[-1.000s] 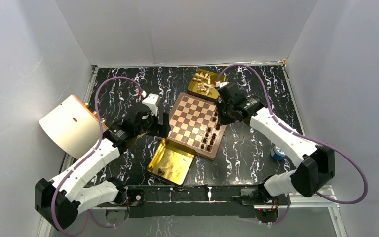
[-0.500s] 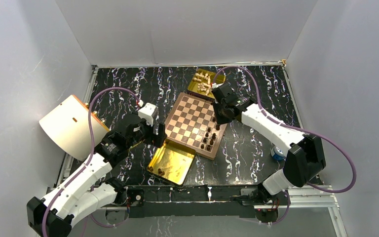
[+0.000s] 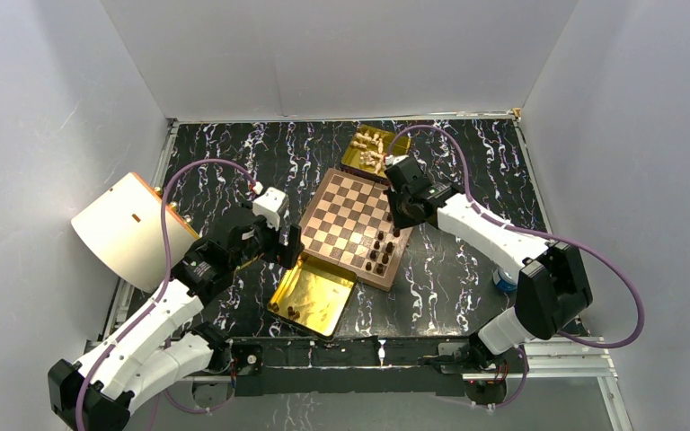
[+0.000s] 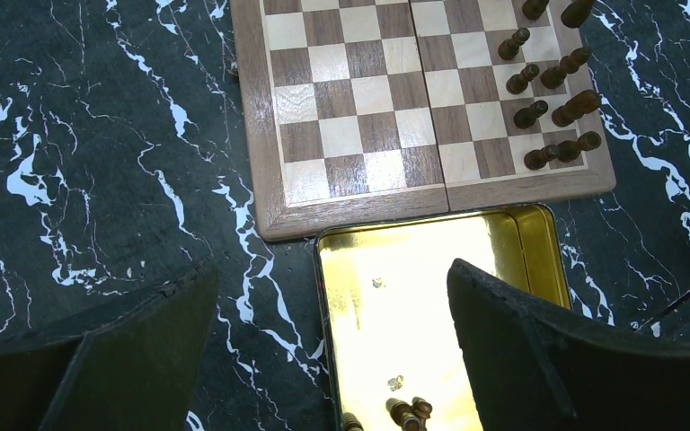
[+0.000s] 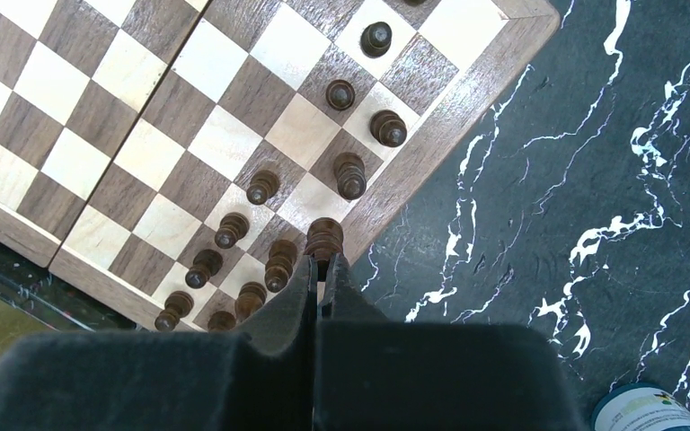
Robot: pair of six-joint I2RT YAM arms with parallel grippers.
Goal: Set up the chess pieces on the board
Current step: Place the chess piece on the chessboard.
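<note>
The board (image 3: 341,211) lies tilted at mid-table, with several dark chess pieces (image 3: 381,251) standing along its near right edge. My right gripper (image 3: 398,224) hovers over that edge, shut on a dark chess piece (image 5: 324,239) that sticks out past the fingertips (image 5: 304,278), beside the standing row (image 5: 252,233). My left gripper (image 4: 331,269) is open and holds nothing. It hangs over the left rim of a gold tray (image 4: 539,260) just below the board (image 4: 350,117). A few dark pieces (image 4: 404,411) lie in that tray.
A second gold tray (image 3: 352,162) holding cream pieces (image 3: 373,151) sits behind the board. A pale curved lid (image 3: 126,229) leans at the left wall. A small blue-and-white can (image 3: 505,278) stands right of the board, by the right arm.
My left gripper has drawn back a little from the board's left edge toward the near gold tray. My right gripper, still shut, has moved down a little over the board's right edge.
</note>
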